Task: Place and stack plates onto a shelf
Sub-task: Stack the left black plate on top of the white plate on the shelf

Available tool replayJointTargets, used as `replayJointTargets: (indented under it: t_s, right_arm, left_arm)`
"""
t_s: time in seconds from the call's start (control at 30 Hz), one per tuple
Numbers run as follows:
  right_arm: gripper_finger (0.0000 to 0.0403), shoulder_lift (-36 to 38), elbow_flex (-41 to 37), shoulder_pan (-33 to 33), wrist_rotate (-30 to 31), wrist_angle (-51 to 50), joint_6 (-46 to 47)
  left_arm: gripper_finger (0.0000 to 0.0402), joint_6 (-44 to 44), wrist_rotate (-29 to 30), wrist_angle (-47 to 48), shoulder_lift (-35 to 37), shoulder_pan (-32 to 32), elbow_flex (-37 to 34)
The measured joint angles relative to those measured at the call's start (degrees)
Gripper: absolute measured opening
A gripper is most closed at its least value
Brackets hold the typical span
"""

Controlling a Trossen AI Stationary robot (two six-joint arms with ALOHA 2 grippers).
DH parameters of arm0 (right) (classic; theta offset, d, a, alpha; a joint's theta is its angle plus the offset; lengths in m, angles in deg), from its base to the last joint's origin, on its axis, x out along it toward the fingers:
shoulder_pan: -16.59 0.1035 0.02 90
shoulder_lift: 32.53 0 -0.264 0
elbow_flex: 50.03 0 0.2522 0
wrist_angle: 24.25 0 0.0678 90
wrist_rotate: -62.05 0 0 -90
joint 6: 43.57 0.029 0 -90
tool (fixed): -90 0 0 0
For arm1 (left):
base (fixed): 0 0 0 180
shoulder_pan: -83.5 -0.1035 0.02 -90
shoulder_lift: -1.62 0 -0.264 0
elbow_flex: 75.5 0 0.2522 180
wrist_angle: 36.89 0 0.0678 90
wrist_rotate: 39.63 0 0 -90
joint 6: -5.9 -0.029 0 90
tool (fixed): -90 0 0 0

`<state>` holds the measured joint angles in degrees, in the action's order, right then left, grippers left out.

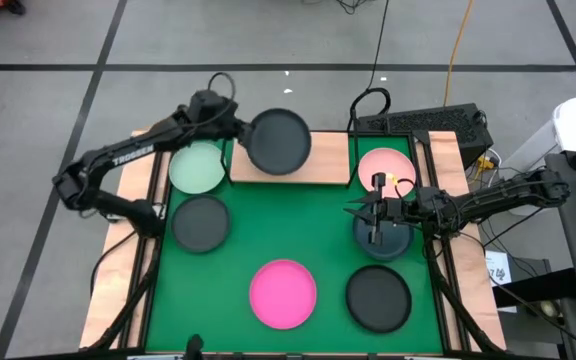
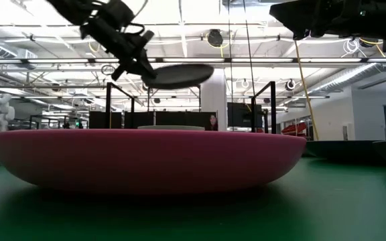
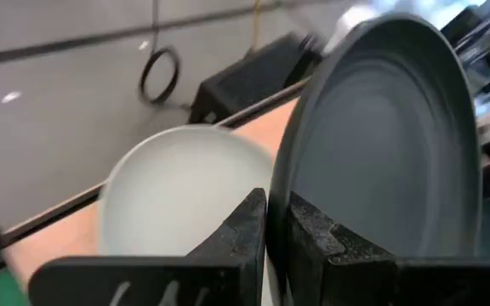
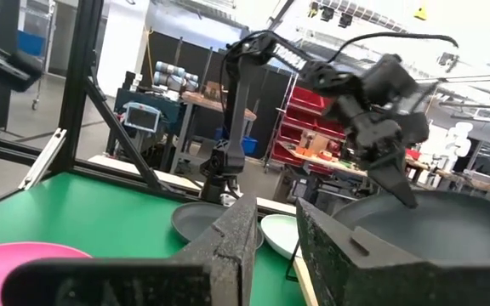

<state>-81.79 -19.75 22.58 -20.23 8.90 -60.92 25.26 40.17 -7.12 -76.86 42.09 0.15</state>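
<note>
My left gripper (image 1: 240,132) is shut on a dark grey plate (image 1: 280,142) and holds it in the air above the wooden shelf board (image 1: 330,166), between its black wire uprights (image 2: 272,100). A white plate (image 3: 177,195) lies flat on the board under it, hidden in the high view. My right gripper (image 1: 370,214) hovers high over the far left edge of another dark plate (image 1: 388,246), which lies on the green mat. The right gripper's fingers (image 4: 276,212) stand a narrow gap apart with nothing between them. My left gripper pinches the dark plate's rim (image 3: 291,170) on the side toward the table's left, one finger on each face of the plate. The fingers come slanting down from the left (image 2: 146,72). The plate (image 2: 179,75) is lifted clear, nearly level, above the white plate (image 2: 171,127).
A mint plate (image 1: 196,167) lies left of the shelf board, with a dark plate (image 1: 201,222) nearer than it. A magenta plate (image 1: 283,293) and a dark plate (image 1: 378,298) lie near the front edge. A pale pink plate (image 1: 388,165) lies right of the board.
</note>
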Motion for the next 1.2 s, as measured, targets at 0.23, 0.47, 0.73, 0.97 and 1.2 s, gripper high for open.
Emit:
replayJointTargets:
  t_s: [0.23, 0.47, 0.73, 0.97, 1.2]
  right_arm:
    - [0.007, 0.0, 0.0, 0.0, 0.0, -0.4, 0.3]
    - [0.007, 0.0, 0.0, 0.0, -0.1, -0.4, 0.4]
    - [0.007, 0.0, 0.0, 0.0, -0.2, -0.4, 0.6]
    - [0.007, 0.0, 0.0, 0.0, -0.2, -0.4, 0.6]
    - [0.007, 0.0, 0.0, 0.0, -0.2, -0.4, 0.6]
  left_arm:
    - [0.0036, -4.2, 0.8, 8.0, -7.6, -2.6, 7.6]
    - [0.0036, -5.5, 1.2, 6.2, -13.3, -6.2, 8.0]
    - [0.0036, -6.0, 1.4, 4.4, -17.3, -8.0, 8.3]
    - [0.0036, -7.8, 1.5, 4.8, -17.5, -8.0, 8.2]
    - [0.0069, -11.4, 1.5, 7.5, -17.5, -6.8, 8.2]
